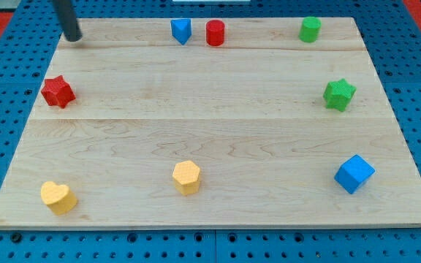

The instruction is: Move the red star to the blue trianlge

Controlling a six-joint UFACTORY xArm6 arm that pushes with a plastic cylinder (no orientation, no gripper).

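A pale wooden desk (218, 131) fills most of the view, resting on a blue pegboard surface (415, 241). The arm carries no gripper, so there is nothing to be apart, together or clamped; it ends in a dark rod. My tip (74, 36) sits at the desk's top left corner, touching no block.

The red star (58, 91) lies near the desk's left edge, below my tip and a little to its left, well apart from it. The blue triangle (182, 31) stands at the view's top, left of centre, well to the right of my tip. Just beside it on the right, with a narrow gap between them, is a red cylinder (215, 33).

A green cylinder (310, 29) sits at the top right. A green star (338, 94) lies near the right edge. A blue cube (354, 174) sits at the lower right. A yellow hexagon-like block (186, 177) lies at the bottom centre, and a yellow heart (58, 197) at the lower left corner.
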